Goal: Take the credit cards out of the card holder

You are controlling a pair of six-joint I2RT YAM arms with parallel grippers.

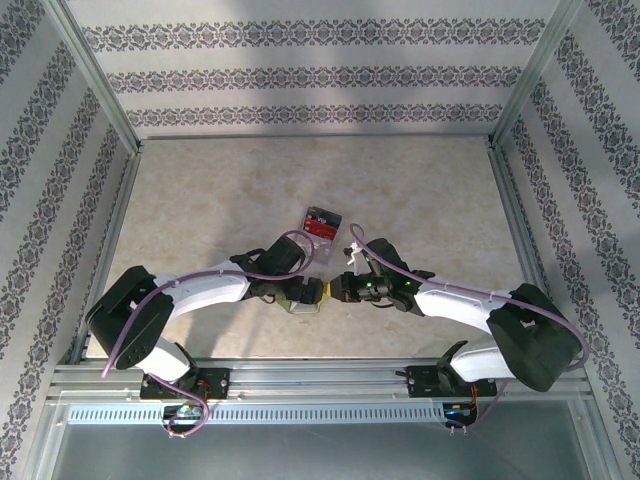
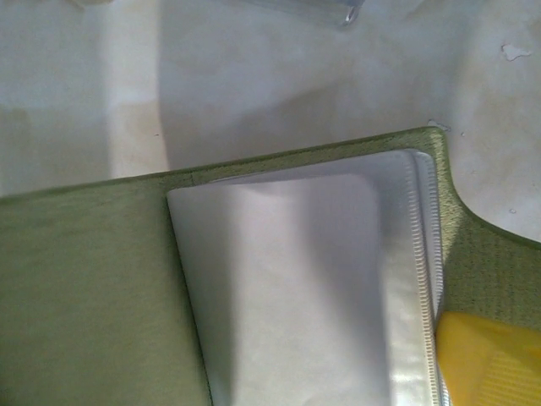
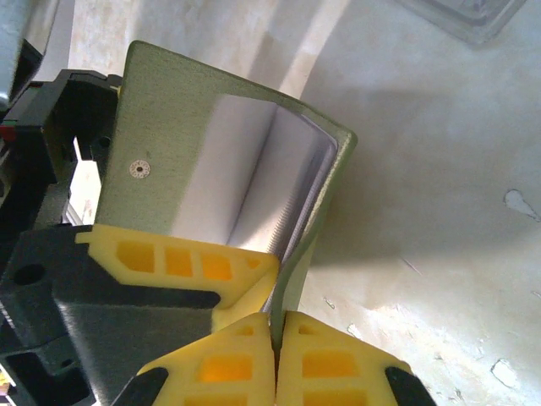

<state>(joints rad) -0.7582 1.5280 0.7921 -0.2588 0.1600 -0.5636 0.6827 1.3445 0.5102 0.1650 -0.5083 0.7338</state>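
The card holder [image 1: 300,304] lies open between the two arms, yellow-green outside [image 2: 84,288] with pale grey sleeves [image 2: 287,279] inside. My right gripper [image 3: 277,338] is shut on the edge of its right-hand cover, which stands up from the table [image 3: 169,118]. One yellow fingertip of the left gripper [image 2: 490,355] appears at the corner of the left wrist view. My left gripper [image 1: 305,290] is open and sits over the holder; one of its yellow fingers [image 3: 177,258] rests against the sleeves. The credit cards are visible in the top view.
A small clear plastic box [image 1: 322,222] with red and black contents sits just beyond the grippers, its edge visible [image 3: 465,17] in the right wrist view. Patterned walls and metal rails [image 1: 110,240] enclose the pale tabletop [image 1: 200,200].
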